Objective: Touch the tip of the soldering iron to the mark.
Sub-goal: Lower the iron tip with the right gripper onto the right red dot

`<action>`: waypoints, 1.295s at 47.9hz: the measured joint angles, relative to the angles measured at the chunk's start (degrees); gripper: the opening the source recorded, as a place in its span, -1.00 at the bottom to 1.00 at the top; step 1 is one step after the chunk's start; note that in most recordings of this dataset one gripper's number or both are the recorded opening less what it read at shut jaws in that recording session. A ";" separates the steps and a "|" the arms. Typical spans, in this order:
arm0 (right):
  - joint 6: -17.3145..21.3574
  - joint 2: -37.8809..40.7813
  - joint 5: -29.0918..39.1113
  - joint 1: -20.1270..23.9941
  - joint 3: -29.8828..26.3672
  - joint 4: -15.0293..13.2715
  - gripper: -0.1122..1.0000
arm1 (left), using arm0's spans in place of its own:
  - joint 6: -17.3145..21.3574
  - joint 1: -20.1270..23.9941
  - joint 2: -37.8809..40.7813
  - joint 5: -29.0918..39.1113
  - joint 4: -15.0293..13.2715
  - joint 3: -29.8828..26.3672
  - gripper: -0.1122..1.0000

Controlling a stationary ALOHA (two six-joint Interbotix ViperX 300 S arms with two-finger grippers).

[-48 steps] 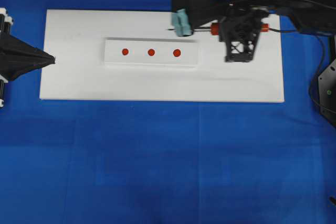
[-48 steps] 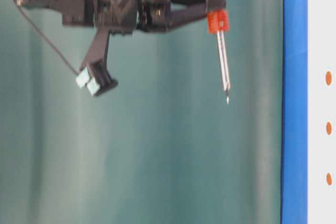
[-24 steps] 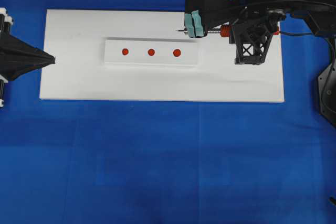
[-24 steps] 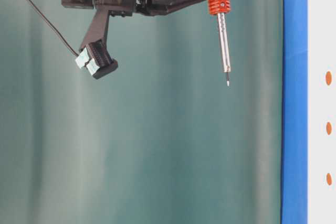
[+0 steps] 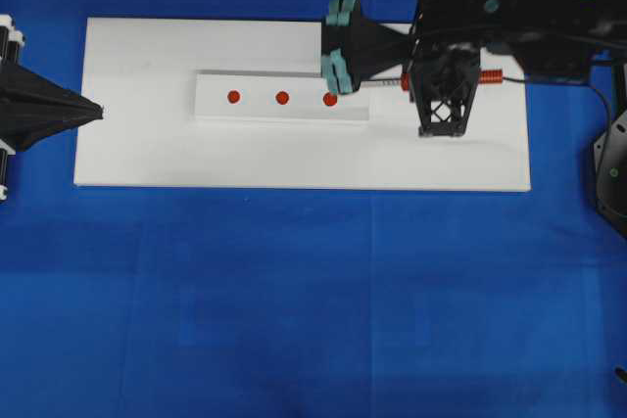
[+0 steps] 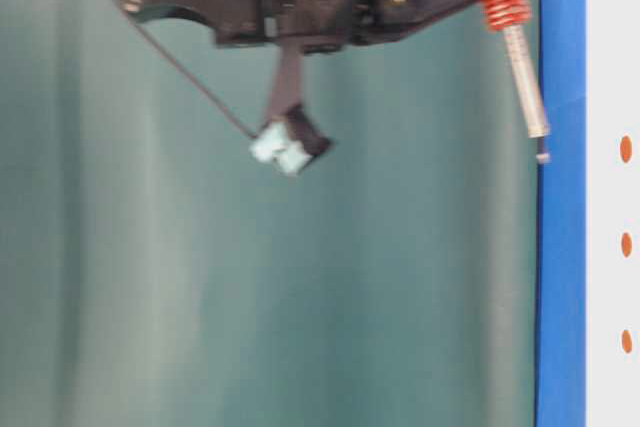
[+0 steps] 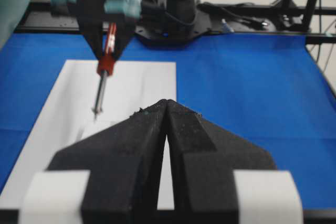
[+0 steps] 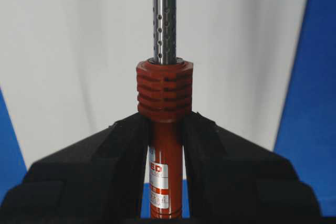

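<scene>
Overhead view: right gripper (image 5: 409, 82) at upper centre-right clamps the soldering iron (image 5: 392, 84), whose tip is hidden under the wrist's teal-padded part beside the rightmost red mark (image 5: 330, 99). Right wrist view shows jaws pinching the red handle. Left gripper (image 5: 96, 111), at the white board's (image 5: 294, 159) left edge, is pressed together.

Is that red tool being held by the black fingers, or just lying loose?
Yes, it is held: the two black fingers press against both sides of the soldering iron just below its ribbed red collar.
</scene>
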 measured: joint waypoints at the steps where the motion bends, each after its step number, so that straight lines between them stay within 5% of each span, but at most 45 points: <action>1: 0.00 0.35 -0.18 0.09 0.26 0.09 -0.68 | 0.09 0.00 0.00 0.00 0.00 0.00 -0.80; 62: -0.09 4.48 -4.57 -0.53 2.11 0.97 -0.68 | 0.09 0.00 0.00 0.00 -0.09 0.00 -0.80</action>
